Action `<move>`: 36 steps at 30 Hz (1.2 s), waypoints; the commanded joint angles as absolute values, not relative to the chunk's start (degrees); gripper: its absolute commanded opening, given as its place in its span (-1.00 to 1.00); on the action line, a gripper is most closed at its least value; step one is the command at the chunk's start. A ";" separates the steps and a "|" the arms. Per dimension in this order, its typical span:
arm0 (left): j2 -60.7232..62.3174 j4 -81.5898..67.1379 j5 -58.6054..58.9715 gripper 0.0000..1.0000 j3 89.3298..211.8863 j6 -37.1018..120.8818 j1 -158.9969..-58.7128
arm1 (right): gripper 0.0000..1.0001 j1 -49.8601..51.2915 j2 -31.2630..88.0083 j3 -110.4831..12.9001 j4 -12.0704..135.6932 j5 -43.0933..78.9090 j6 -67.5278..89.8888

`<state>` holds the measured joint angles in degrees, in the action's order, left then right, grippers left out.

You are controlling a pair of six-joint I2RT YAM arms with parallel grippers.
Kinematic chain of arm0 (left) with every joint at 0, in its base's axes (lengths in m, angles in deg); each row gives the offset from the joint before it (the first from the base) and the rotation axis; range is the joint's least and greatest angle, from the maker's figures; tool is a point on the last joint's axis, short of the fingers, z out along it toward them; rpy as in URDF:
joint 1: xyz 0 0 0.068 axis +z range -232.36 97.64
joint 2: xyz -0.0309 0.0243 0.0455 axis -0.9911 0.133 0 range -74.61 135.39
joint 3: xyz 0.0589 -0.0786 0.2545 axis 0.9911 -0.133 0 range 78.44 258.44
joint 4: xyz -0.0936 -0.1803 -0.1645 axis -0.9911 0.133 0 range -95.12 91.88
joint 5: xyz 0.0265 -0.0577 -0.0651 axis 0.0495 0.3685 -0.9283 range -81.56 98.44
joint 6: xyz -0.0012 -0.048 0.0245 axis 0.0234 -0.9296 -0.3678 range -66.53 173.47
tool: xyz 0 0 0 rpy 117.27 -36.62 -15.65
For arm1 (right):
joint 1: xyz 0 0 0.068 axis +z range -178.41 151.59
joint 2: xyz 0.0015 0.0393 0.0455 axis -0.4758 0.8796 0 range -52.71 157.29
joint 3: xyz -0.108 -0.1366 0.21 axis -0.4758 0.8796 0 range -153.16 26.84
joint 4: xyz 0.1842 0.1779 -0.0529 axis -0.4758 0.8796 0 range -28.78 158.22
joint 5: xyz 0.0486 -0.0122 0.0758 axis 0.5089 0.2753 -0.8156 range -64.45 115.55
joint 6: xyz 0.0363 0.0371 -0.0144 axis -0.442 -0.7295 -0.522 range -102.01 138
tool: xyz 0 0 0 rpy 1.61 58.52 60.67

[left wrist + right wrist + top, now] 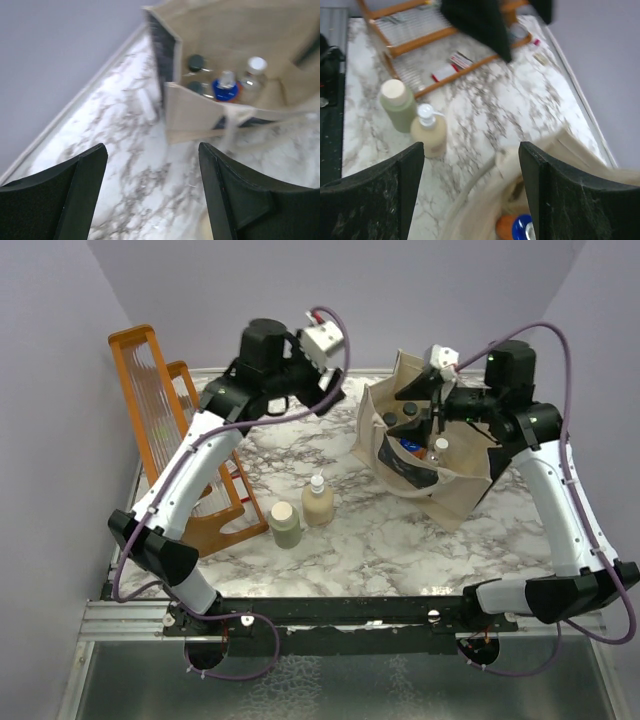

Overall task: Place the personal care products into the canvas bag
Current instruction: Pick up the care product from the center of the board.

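You have the marble table (400, 550) filling the middle of the top view. The canvas bag (455, 490) stands open right of centre, and the orange wooden rack (150, 390) sits at the left edge.

Your right gripper (470, 150) hangs over the bag's mouth, fingers spread wide with nothing between them. Your left gripper (150, 152) is at upper centre, just left of the bag, fingers likewise spread and empty.

Inside the bag you can see the orange bottle (226, 89) with its blue cap, two black-capped bottles (196, 62) and a white-capped bottle (256, 70).

The beige pump bottle (318, 502) and the olive-grey bottle (284, 523) stand just beside each other on the table, left of centre, well apart from the bag.
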<state>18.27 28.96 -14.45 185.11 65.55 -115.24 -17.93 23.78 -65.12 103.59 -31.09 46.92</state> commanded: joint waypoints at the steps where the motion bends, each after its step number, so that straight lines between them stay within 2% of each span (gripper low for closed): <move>1: 15.65 26.85 -5.75 0.53 190.64 59.55 -106.99 | 0.53 -5.08 25.57 -67.15 106.98 -29.46 54.36; 10: 12.86 24.61 -0.13 0.71 193.40 58.16 -99.15 | 0.65 13.64 36.16 -67.14 105.71 -21.62 59.73; 17: 8.86 23.19 1.55 0.81 188.69 59.18 -96.89 | 0.74 21.22 45.66 -67.79 102.38 -16.75 61.47; 27: 6.60 22.58 0.34 0.83 187.16 58.50 -95.90 | 0.77 26.08 56.93 -71.36 103.76 -14.52 62.91; 32: 5.92 22.55 -0.97 0.83 186.13 58.21 -95.54 | 0.70 26.65 59.61 -71.99 104.51 -14.54 63.04; 36: 5.78 22.73 -2.10 0.83 186.19 57.91 -95.44 | 0.51 26.73 60.43 -71.73 104.61 -14.62 63.09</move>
